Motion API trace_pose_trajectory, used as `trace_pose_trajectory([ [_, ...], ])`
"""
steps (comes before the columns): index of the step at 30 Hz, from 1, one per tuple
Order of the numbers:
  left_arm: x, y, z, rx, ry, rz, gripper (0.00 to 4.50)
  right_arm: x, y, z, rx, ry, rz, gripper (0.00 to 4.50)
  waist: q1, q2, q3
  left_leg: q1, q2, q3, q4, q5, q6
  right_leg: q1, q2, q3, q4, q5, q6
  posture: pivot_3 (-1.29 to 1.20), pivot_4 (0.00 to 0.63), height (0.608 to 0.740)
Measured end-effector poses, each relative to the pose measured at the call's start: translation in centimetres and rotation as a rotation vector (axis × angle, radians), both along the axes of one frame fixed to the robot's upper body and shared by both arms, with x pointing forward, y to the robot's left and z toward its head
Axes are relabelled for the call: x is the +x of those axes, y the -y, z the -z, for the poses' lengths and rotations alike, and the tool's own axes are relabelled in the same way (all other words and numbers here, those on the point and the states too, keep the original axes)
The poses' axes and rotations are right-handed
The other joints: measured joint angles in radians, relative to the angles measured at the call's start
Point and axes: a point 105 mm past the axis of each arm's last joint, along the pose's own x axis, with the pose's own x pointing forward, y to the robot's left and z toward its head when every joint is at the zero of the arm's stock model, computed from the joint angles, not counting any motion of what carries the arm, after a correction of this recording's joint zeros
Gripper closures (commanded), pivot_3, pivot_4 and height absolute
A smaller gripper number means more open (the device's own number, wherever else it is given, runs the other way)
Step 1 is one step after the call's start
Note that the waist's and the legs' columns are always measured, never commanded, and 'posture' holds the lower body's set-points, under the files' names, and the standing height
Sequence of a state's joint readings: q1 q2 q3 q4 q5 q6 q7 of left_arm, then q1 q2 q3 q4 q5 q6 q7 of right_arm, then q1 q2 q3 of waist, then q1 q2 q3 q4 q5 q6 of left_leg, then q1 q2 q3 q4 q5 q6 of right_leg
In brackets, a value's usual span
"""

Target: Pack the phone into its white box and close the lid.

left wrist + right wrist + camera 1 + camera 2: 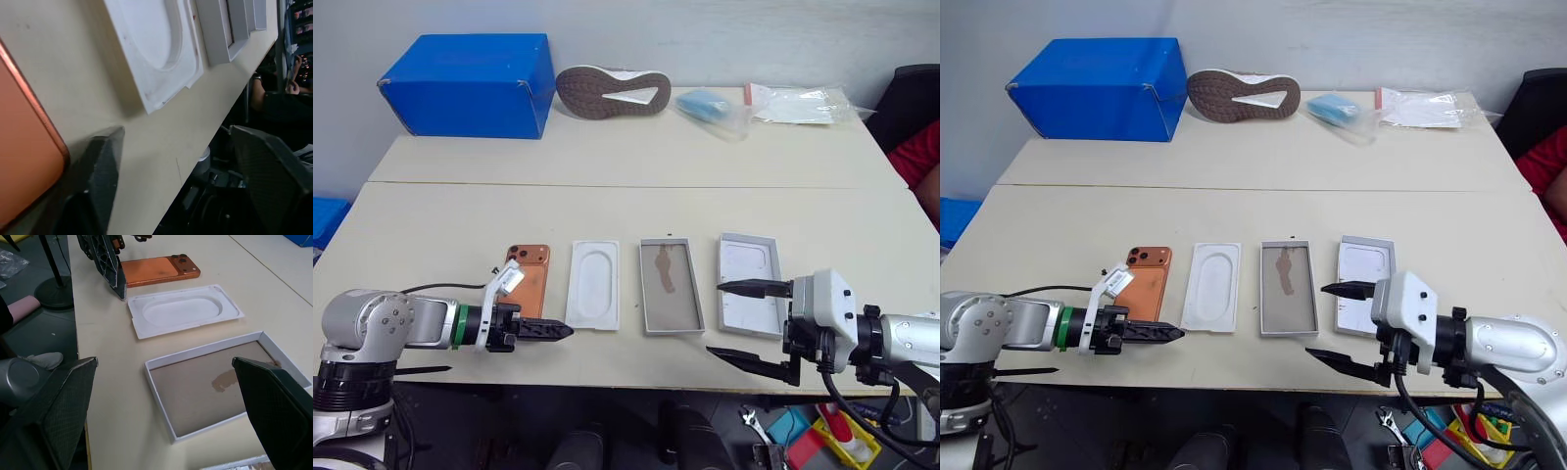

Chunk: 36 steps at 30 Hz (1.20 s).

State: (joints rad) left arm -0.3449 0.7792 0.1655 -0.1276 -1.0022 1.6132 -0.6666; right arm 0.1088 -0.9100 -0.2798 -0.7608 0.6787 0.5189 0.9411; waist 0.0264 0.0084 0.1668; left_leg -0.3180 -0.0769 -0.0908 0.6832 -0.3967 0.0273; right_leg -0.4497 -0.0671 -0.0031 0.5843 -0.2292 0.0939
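1. The phone (529, 278), a slim orange smartphone with a darker square camera block at its far corner, lies flat near the front edge of the cream table (636, 157), at about 9 o'clock from the white box.
2. The left gripper (548, 332) sits just at the phone's near end, pointing toward 3 o'clock; its black fingers look close together in the head views but parted in the wrist view, so I cannot tell its state.
3. The right gripper (744, 323) hangs over the front edge with fingers spread wide, holding nothing.
4. In a row toward 3 o'clock from the phone lie a flat white insert with oval recess (593, 284), the white box (670, 284), shallow with a brown-smudged floor, and the lid (751, 282), white inside up.
5. At the far side stand a big blue box (470, 83), a shoe (612, 91) on its side, and clear plastic bags (793, 103).
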Motion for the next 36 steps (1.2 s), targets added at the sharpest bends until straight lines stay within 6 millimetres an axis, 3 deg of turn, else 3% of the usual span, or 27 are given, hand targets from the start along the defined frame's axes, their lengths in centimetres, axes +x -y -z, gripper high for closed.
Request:
trace_pose_trajectory([
  [18, 1.2, 1.9, 1.6, -0.181, -0.054, -0.178, 1.19, -0.1, -0.1, 0.0, 0.009, 0.01, 0.007, 0.0, 0.037, 0.0, -0.003, 0.005, -0.005, -0.001, 0.001, 0.002, 0.0, 0.004, -0.005, 0.0, 0.0, 0.0, 0.0, 0.0, 0.15, 0.74],
  [23, 1.4, 2.2, 2.2, -0.181, -0.074, -0.206, 2.41, -0.2, -0.2, -0.2, 0.007, 0.017, -0.011, 0.0, 0.04, 0.0, -0.004, 0.005, -0.006, -0.001, 0.001, 0.003, 0.0, 0.004, -0.006, 0.0, 0.001, 0.0, 0.0, 0.0, 0.15, 0.74],
  [33, 1.7, 2.8, 2.4, -0.203, -0.094, -0.219, 2.41, 0.0, -0.2, -0.4, -0.003, 0.035, -0.016, 0.0, 0.044, 0.0, -0.004, 0.005, -0.007, -0.002, 0.001, 0.003, 0.0, 0.004, -0.007, -0.001, 0.001, 0.0, 0.0, 0.0, 0.15, 0.74],
  [36, 1.7, 3.0, 2.5, -0.216, -0.102, -0.22, 2.99, 0.0, -0.2, -0.4, -0.002, 0.033, -0.014, 0.0, 0.044, 0.0, -0.004, 0.005, -0.007, -0.002, 0.001, 0.003, 0.0, 0.004, -0.007, -0.001, 0.001, 0.0, 0.0, 0.0, 0.15, 0.74],
])
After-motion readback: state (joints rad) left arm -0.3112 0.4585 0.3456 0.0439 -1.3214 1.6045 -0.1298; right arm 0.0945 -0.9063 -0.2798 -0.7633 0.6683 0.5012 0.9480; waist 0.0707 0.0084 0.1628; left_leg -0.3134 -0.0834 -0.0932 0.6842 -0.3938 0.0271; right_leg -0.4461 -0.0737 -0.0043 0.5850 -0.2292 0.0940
